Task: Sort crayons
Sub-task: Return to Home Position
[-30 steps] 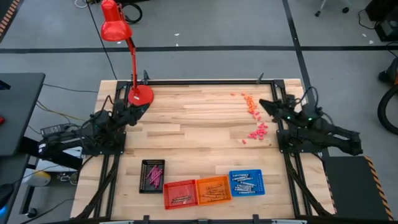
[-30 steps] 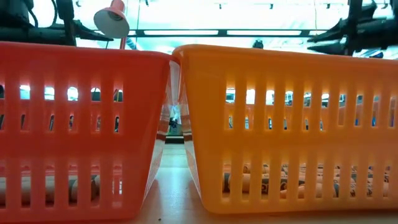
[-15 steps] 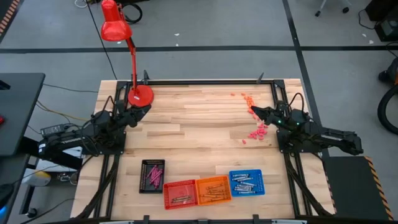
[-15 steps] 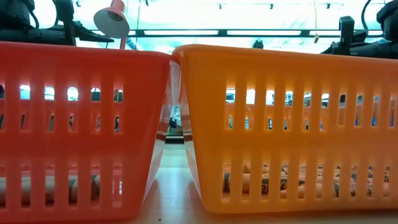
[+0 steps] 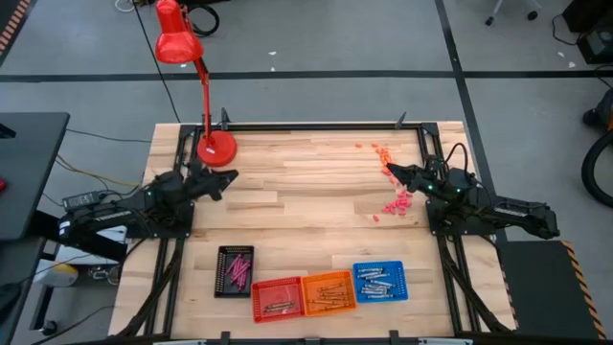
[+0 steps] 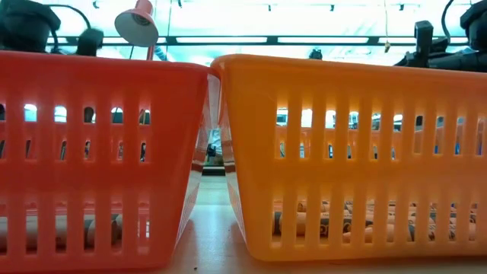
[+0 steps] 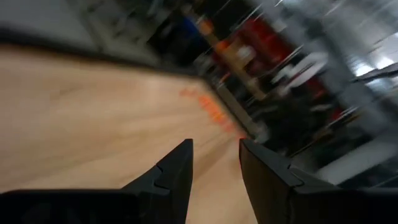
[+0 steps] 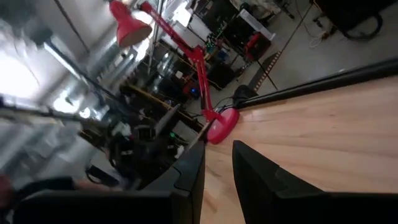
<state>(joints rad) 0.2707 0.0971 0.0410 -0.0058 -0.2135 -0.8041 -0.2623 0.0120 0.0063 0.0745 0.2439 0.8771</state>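
Within the last second the left arm (image 5: 144, 203) has drawn its jaws off the lamp base (image 5: 216, 149) toward 6 o'clock, and the right arm (image 5: 484, 209) has edged inward at 3 o'clock; pieces still lie loose on the counter, so I read sorting as not done. Both jaws stand narrowly parted and empty. The crayons (image 5: 329, 291) lie in the bins (image 5: 255, 301) at the counter's (image 5: 306, 182) 6 o'clock edge, well apart: 5 o'clock from the left jaws, 7 o'clock from the right.
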